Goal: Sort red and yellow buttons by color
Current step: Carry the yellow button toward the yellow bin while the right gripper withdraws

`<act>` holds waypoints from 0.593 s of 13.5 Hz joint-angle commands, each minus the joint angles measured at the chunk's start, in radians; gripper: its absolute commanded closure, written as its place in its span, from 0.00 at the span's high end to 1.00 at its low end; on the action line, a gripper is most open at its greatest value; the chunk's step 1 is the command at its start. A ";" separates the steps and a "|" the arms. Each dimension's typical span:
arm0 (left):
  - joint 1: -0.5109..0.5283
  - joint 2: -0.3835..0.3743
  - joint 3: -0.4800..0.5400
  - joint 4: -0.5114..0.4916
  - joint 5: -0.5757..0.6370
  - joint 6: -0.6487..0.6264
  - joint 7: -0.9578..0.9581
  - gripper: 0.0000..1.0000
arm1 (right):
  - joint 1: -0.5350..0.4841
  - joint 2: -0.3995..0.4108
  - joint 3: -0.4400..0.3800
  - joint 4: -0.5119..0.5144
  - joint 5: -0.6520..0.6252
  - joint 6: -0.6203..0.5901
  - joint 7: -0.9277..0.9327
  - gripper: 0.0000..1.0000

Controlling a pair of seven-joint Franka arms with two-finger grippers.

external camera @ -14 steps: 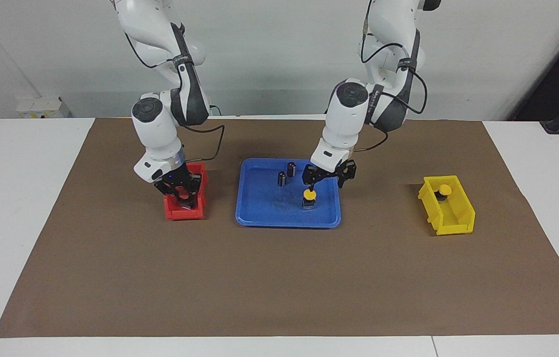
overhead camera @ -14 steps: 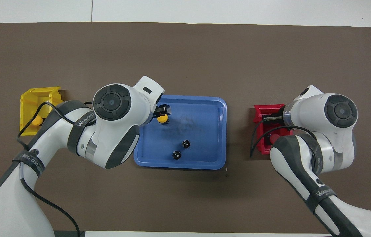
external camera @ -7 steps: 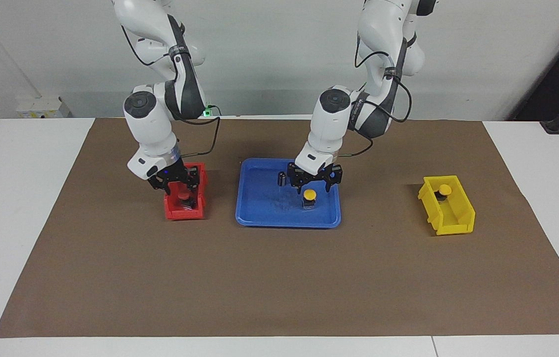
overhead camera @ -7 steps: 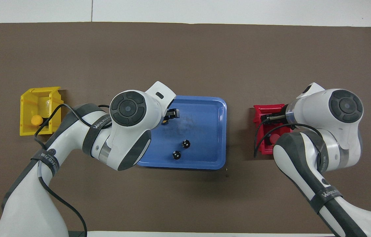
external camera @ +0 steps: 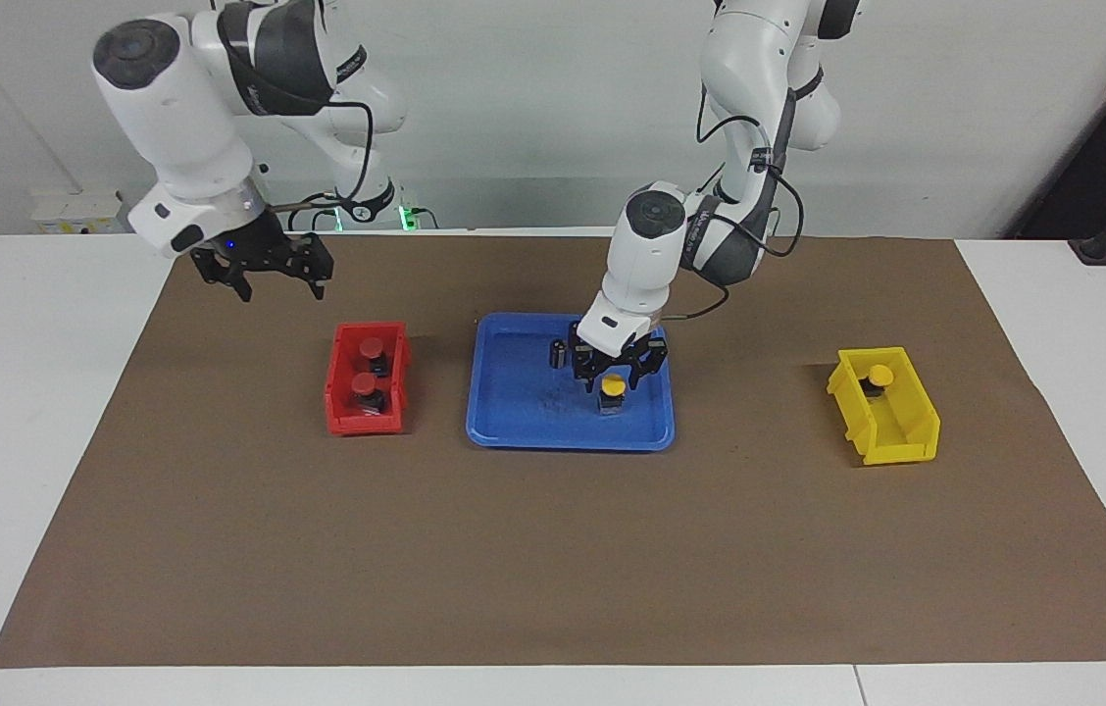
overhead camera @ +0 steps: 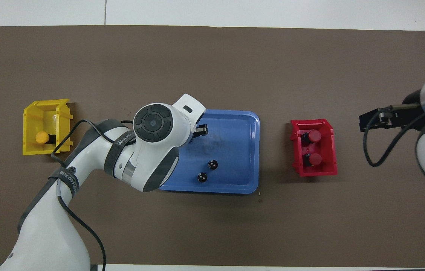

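Note:
Two red buttons [external camera: 372, 346] [external camera: 364, 382] sit in the red bin [external camera: 341, 404]; they also show in the overhead view [overhead camera: 314, 136] [overhead camera: 315, 159]. One yellow button [external camera: 879, 374] sits in the yellow bin [external camera: 906, 431]. The other yellow button [external camera: 614, 385] stands in the blue tray [external camera: 524, 422]. My left gripper [external camera: 615, 374] is open, low over this button, with a finger on each side of it. In the overhead view the left arm hides that button. My right gripper [external camera: 278, 286] is open and empty, raised over the mat at the right arm's end.
Two small dark cylinders [overhead camera: 213, 164] [overhead camera: 202, 177] stand in the blue tray [overhead camera: 235, 128], nearer to the robots than the yellow button. The yellow bin [overhead camera: 60, 109] lies at the left arm's end, the red bin [overhead camera: 331, 150] toward the right arm's end. A brown mat [external camera: 553, 549] covers the table.
My right gripper has let go of a red button in the red bin, risen and swung away toward its end. My left gripper has come down around the yellow button in the tray.

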State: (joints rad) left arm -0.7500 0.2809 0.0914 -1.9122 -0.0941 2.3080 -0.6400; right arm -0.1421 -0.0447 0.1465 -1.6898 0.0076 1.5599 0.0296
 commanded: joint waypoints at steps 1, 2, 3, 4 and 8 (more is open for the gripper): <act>0.001 0.017 0.011 0.047 -0.039 -0.035 -0.009 0.01 | -0.024 0.025 -0.008 0.090 -0.006 -0.092 -0.019 1.00; 0.008 0.017 0.016 0.082 -0.039 -0.085 -0.030 0.01 | -0.022 0.020 -0.018 0.088 -0.009 -0.101 -0.017 1.00; 0.021 0.014 0.022 0.132 -0.038 -0.166 -0.029 0.01 | -0.027 0.017 -0.022 0.090 -0.012 -0.110 -0.016 1.00; 0.058 0.006 0.022 0.203 -0.033 -0.259 -0.024 0.01 | -0.027 0.017 -0.044 0.103 -0.014 -0.119 -0.016 1.00; 0.274 -0.038 0.025 0.418 -0.044 -0.610 0.217 0.01 | -0.008 0.020 -0.096 0.107 -0.008 -0.112 -0.023 1.00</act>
State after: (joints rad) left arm -0.5605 0.2573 0.1197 -1.5505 -0.1056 1.7949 -0.5339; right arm -0.1596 -0.0387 0.0555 -1.6105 0.0021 1.4646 0.0265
